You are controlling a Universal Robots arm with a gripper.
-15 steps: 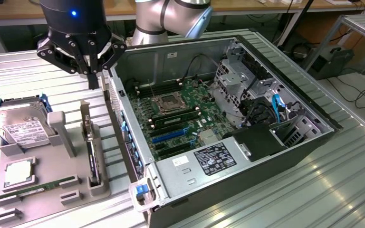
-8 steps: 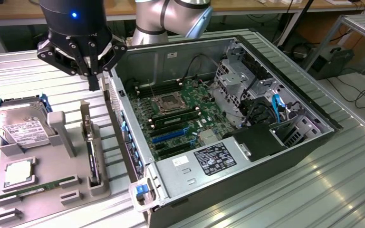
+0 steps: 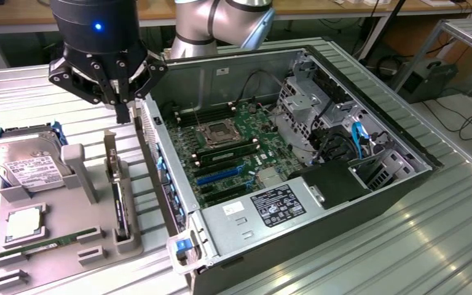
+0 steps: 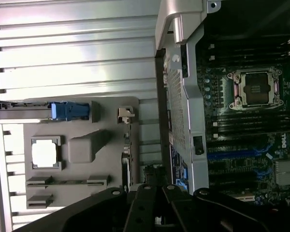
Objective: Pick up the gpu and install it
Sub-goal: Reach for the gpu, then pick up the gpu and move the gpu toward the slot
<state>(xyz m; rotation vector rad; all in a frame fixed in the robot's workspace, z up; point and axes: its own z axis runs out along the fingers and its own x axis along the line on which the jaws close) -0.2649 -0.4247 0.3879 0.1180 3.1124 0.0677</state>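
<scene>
Hovering above the counter [image 3: 367, 258]: tool [image 3: 122, 117] has its fingers pressed together, with nothing visibly pinched. It is apart from everything below it.

- In the wrist view the tool [image 4: 152, 174] points down between the gpu [image 4: 126, 166] and the side wall of the open PC case [image 4: 183, 121].
- The gpu [image 3: 118, 196] is not picked up. It stands on edge in a slot of the grey fixture tray [image 3: 64, 212], on the tray's side nearest the case, with its silver bracket [image 4: 125, 115] at the hard-drive end.
- Also on the tray, further from the case: a hard drive [image 3: 24, 165] with a white label, in a blue-tabbed carrier; a CPU chip [image 3: 24, 224]; and a green memory stick [image 3: 51, 241] standing on edge.
- The case lies on its side, lid off, on the exterior view's right of the tray. The motherboard [image 3: 228, 157] is exposed, with the CPU socket [image 3: 218, 132] open and the blue expansion slots [image 3: 219, 175] bare.
- The arm's silver-grey joint [image 3: 219, 24] is behind the case.
</scene>
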